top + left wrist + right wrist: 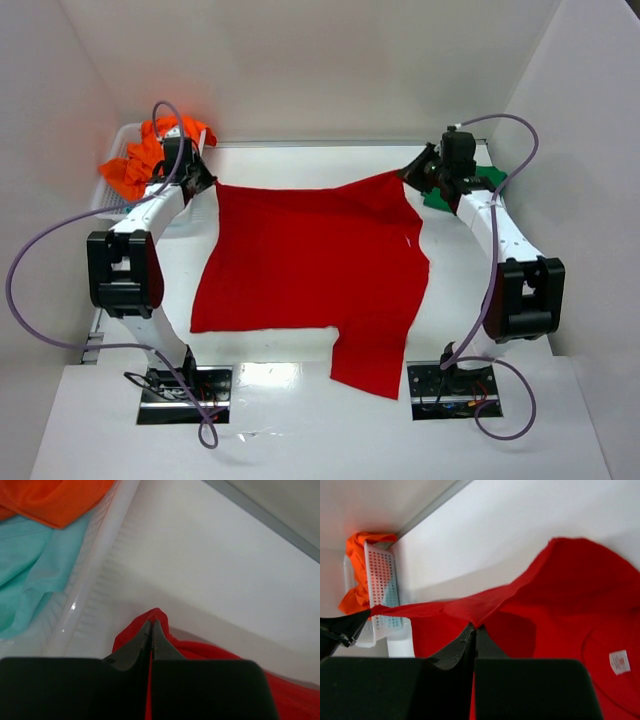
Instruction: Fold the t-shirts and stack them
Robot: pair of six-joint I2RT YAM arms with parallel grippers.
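White tabletop (300, 160), red t-shirt (310, 260) crosswise, collar rightward

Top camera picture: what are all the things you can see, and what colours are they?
red t-shirt: one, bright red, spread on the table
orange t-shirt: one bunch, orange, heaped in the basket
teal t-shirt: one, pale teal, in the basket beside the orange
green t-shirt: one, dark green, far right of the table
basket: one, white lattice, far left
table: one, white, under everything
cables: two, purple, looping at left and right sides
left gripper: one, black, shut on the red t-shirt's far left corner
right gripper: one, black, shut on its far right corner
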